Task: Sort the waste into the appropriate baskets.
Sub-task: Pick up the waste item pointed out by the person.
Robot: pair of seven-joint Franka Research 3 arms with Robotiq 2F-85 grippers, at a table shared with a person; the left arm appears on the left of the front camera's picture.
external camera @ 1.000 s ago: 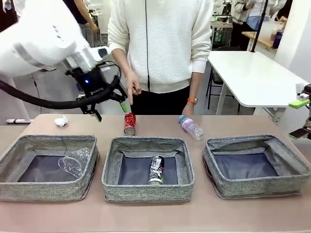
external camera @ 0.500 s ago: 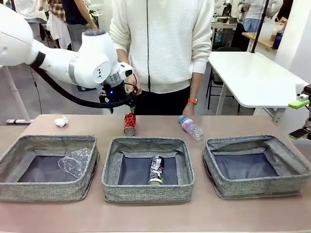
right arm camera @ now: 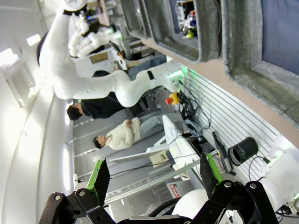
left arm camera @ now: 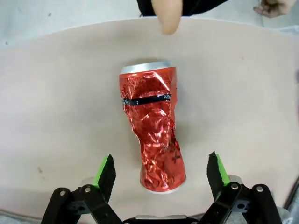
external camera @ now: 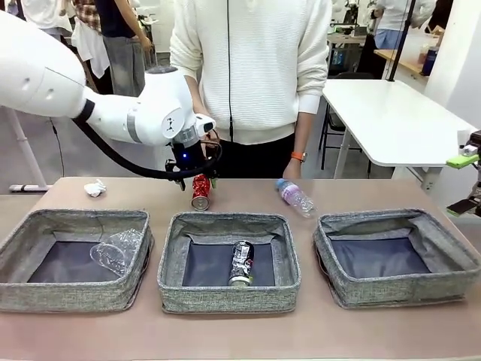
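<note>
Baskets line the lower frame: left basket [external camera: 71,297] holds the clear container [external camera: 116,250], middle basket [external camera: 225,299] the black-and-silver can [external camera: 241,263], right basket [external camera: 398,295] alongside. At centre, the left gripper [external camera: 197,180] hangs jaws wide astride the crushed red can [external camera: 201,192], seemingly not touching. At the right edge, the right gripper [external camera: 466,184] is spread wide too, holding nothing. The bottle [external camera: 295,197] lies centre-right, the paper ball [external camera: 95,187] upper left.

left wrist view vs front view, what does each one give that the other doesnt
Left wrist view: the red can is crushed and lies between the pads of the open left gripper, touching neither. Front view: three baskets, a clear container in the left one, a black-and-silver can in the middle one, a bottle and paper ball on the table. Both: the left gripper over the red can.
</note>
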